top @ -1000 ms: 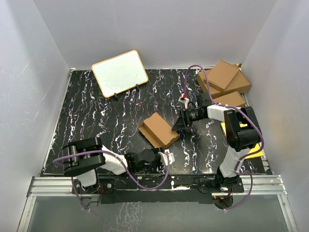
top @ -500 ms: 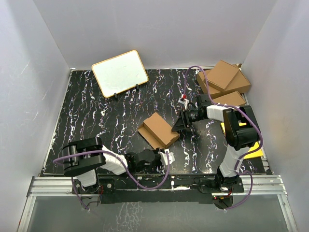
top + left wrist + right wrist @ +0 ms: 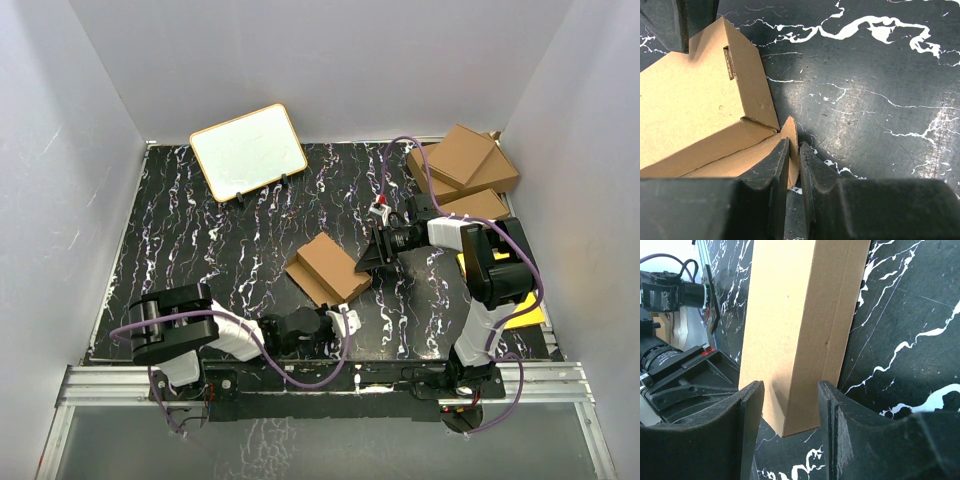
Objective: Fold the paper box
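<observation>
Item: paper box (image 3: 328, 268), part-folded, lying on counter (image 3: 200, 250), well apart from white board (image 3: 248, 150), on the side toward the arms.
Handling: brace with right, then swing the flap along its crease without tearing.
Left gripper (image 3: 794, 150): nearly together, pinching corner flap (image 3: 790, 131).
Right gripper (image 3: 790, 387): half apart, braced against the box end.

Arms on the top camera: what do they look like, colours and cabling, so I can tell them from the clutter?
Both arms, left arm and right arm, alternate black joint housings with white link shells. A purple cable loops along each. A small red part sits by the right wrist. The left gripper and right gripper have matte black, wedge-shaped fingers.
</observation>
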You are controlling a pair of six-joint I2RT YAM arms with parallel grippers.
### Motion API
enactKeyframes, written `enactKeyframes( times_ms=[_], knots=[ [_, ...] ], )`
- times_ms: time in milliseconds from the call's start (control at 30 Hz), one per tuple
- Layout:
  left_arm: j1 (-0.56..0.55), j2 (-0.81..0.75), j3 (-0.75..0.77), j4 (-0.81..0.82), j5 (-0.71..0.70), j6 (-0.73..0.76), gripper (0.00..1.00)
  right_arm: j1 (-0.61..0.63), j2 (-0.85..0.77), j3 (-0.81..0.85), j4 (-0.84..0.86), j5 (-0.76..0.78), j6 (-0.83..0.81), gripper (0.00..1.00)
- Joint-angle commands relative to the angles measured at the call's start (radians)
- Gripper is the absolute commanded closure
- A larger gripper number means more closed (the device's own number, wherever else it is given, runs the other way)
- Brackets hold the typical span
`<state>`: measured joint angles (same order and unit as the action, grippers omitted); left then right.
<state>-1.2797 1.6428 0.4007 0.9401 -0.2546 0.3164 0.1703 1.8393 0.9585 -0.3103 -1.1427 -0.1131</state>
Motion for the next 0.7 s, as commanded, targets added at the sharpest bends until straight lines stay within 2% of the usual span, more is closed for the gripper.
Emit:
enactKeyframes(
  times_ms=[0, 667],
  knots=[
    [0.019, -0.031, 0.011, 0.008, -0.012, -0.058, 0.88, 0.006, 0.006, -0.002, 0.048, -0.025, 0.023, 0.49],
    [0.084, -0.071, -0.026, 0.043, 0.026, -0.199, 0.91, 0.006, 0.049, -0.002, 0.032, 0.058, 0.017, 0.55]
  ],
)
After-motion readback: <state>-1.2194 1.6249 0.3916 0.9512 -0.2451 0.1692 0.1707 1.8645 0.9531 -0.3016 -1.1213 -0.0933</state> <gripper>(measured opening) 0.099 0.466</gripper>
